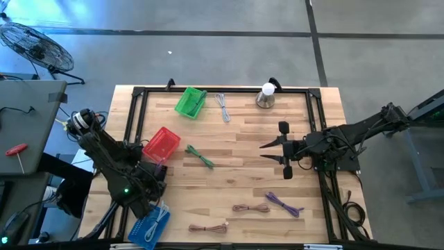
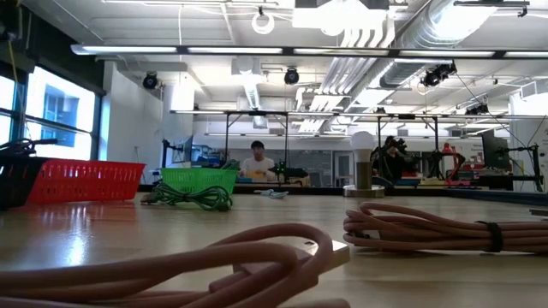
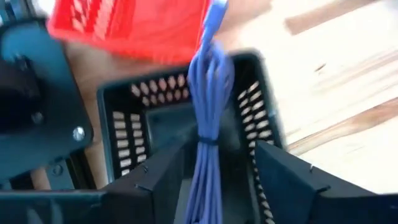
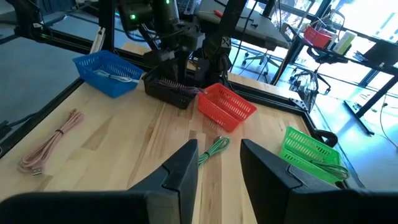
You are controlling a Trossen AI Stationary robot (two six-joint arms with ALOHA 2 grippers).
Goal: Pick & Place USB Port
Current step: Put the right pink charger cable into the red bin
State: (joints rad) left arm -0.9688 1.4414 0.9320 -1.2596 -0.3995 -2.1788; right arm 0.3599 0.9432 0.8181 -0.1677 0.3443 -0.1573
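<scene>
A bundled purple USB cable (image 3: 208,106) lies in a black basket (image 3: 134,118) at the table's near left, its plug end sticking up over the rim toward the red basket (image 3: 130,28). My left gripper (image 3: 217,180) is open just above the black basket, with its fingers on either side of the cable bundle. From the right wrist view the cable (image 4: 181,91) shows inside the black basket (image 4: 163,92) under the left arm. My right gripper (image 1: 263,151) is open and empty, hovering over the table's right middle with its fingers pointing left.
Red basket (image 1: 161,144), green basket (image 1: 191,102) and blue basket (image 1: 149,226) holding a pale cable stand on the left half. Loose bundles lie about: green (image 1: 200,156), purple (image 1: 284,203), two pink (image 1: 251,207) (image 1: 208,227), grey (image 1: 223,107). A lamp bulb (image 1: 266,96) stands at the far edge.
</scene>
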